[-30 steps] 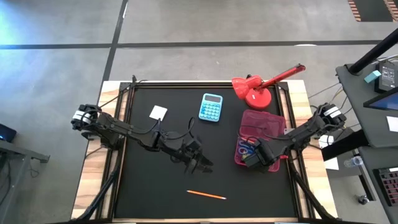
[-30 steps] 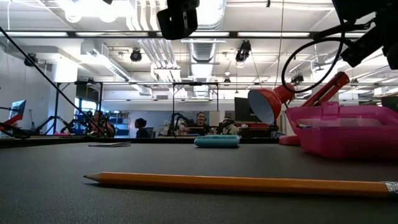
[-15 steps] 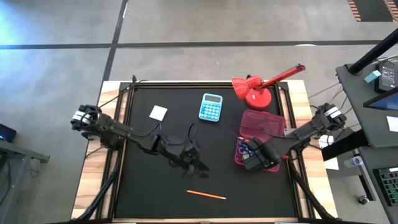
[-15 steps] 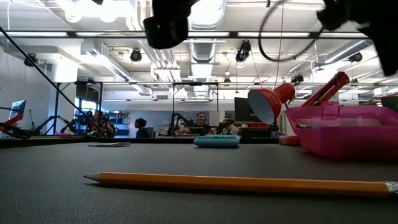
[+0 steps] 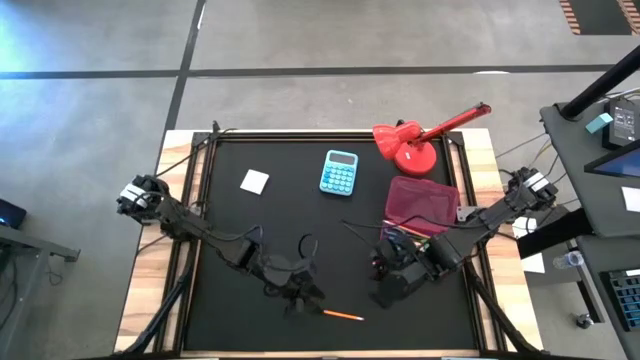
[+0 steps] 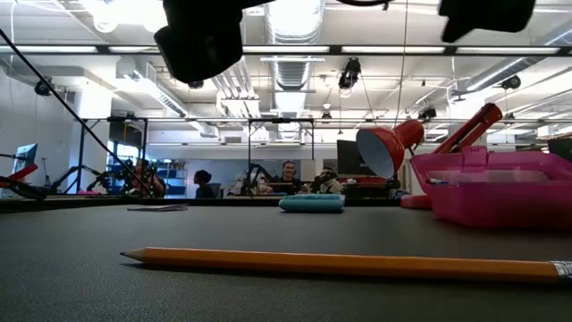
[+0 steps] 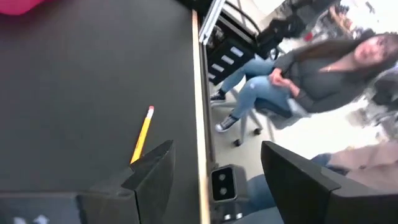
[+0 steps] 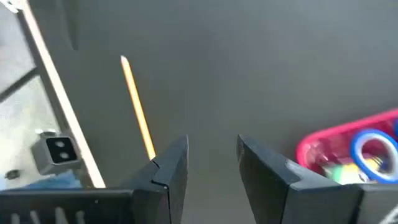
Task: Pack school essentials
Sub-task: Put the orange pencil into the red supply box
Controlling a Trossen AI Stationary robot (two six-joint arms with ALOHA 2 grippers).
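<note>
The black table mat (image 5: 250, 230) is filling the centre of the high view, largest item present. The left arm is reaching from the left edge toward lower centre, its left gripper (image 5: 303, 297) hovering just beside the pencil's tip, jaws spread with nothing between them in the left wrist view. The right arm is entering from the right edge, its right gripper (image 5: 385, 292) hanging over the mat at lower right of centre, jaws parted and empty. The pink pencil case (image 5: 422, 203) is lying open at right of centre, blue-handled scissors (image 8: 372, 151) sitting inside it. The red desk lamp (image 5: 412, 147) is standing at upper right. The light blue calculator (image 5: 339, 172) is lying at upper centre. The orange pencil (image 5: 342, 315) is lying flat at lower centre. The small white square (image 5: 255, 181) is resting at upper left.
</note>
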